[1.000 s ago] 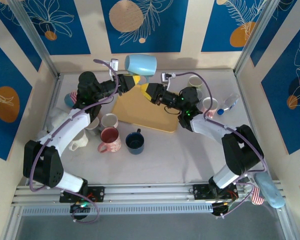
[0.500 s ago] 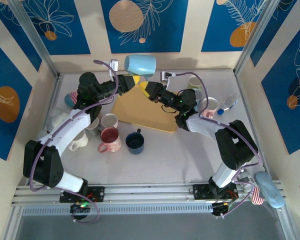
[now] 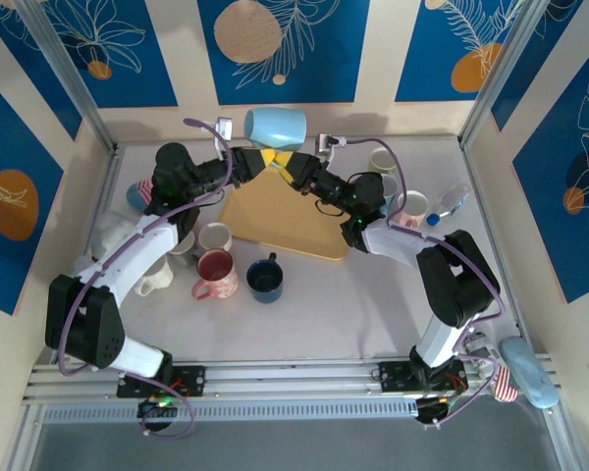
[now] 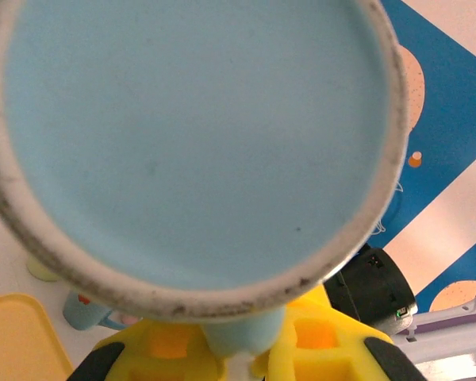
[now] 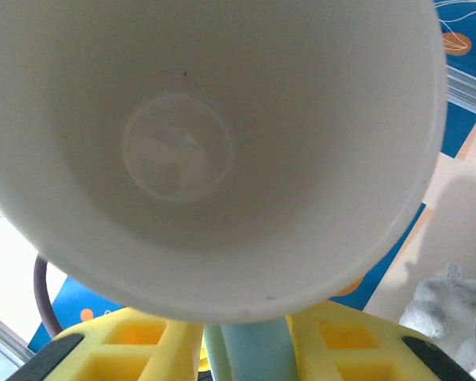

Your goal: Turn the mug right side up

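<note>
A light blue mug point(image 3: 277, 126) with a white inside hangs on its side above the back of the table. My left gripper point(image 3: 258, 157) is shut on its handle from the left. The left wrist view looks straight at the mug's flat blue base point(image 4: 198, 143), with the handle pinched between that gripper's point(image 4: 242, 343) yellow fingers point(image 4: 325, 349). My right gripper point(image 3: 284, 166) meets the mug from the right. In the right wrist view the white mouth of the mug point(image 5: 222, 143) faces the camera, and the blue handle sits in the gap of this gripper point(image 5: 247, 349), whose fingers point(image 5: 341, 341) are closing on it.
A yellow tray point(image 3: 275, 211) lies below the mug. In front of it stand a pink mug point(image 3: 216, 273), a dark blue mug point(image 3: 266, 279) and a white mug point(image 3: 214, 236). More mugs point(image 3: 410, 206) and a bottle point(image 3: 450, 203) sit at the right.
My right arm has moved a little at the mug and is closing its fingers on the handle. The left gripper and the mug have barely shifted.
</note>
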Motion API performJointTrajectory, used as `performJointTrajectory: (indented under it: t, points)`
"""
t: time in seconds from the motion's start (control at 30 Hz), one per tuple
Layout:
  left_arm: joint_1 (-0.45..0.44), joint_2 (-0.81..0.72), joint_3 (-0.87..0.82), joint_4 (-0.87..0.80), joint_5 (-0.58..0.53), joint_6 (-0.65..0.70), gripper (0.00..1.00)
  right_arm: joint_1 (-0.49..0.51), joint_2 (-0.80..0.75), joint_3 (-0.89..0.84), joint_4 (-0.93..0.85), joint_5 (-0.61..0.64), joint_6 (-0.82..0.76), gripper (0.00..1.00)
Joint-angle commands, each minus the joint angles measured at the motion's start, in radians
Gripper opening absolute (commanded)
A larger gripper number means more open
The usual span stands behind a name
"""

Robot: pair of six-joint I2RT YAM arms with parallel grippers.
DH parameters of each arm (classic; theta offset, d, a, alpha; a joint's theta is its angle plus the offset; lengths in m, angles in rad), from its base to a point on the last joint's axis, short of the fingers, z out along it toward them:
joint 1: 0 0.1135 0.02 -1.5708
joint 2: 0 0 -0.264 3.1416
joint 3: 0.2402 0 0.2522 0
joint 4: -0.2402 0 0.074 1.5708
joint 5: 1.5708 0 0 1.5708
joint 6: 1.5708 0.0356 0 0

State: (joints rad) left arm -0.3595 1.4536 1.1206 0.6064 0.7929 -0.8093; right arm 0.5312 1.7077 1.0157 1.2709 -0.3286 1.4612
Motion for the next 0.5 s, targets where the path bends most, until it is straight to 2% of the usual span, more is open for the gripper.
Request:
performJointTrajectory:
  t: [0.0,0.2,0.27,0.33,0.4,0.47]
  points:
    - [-0.012,-0.033,-0.011,0.118,0.015,0.001,0.00,-0.009,-0.006,0.026,0.056,0.024,-0.005,0.25]
    - [-0.012,-0.052,-0.057,0.126,0.005,0.010,0.00,-0.015,-0.058,0.012,-0.012,0.015,-0.073,0.04]
    - [-0.012,-0.070,-0.073,0.107,-0.005,0.037,0.24,-0.017,-0.076,0.011,-0.044,0.010,-0.103,0.00]
    - [-0.012,-0.093,-0.083,0.089,-0.006,0.077,0.42,-0.019,-0.093,0.012,-0.076,0.004,-0.130,0.00]
    - [-0.012,-0.110,-0.080,0.034,-0.007,0.116,0.65,-0.023,-0.111,0.013,-0.106,0.000,-0.153,0.00]
    - [-0.012,-0.121,-0.071,-0.030,0.002,0.154,0.78,-0.030,-0.126,0.007,-0.124,-0.001,-0.167,0.00]
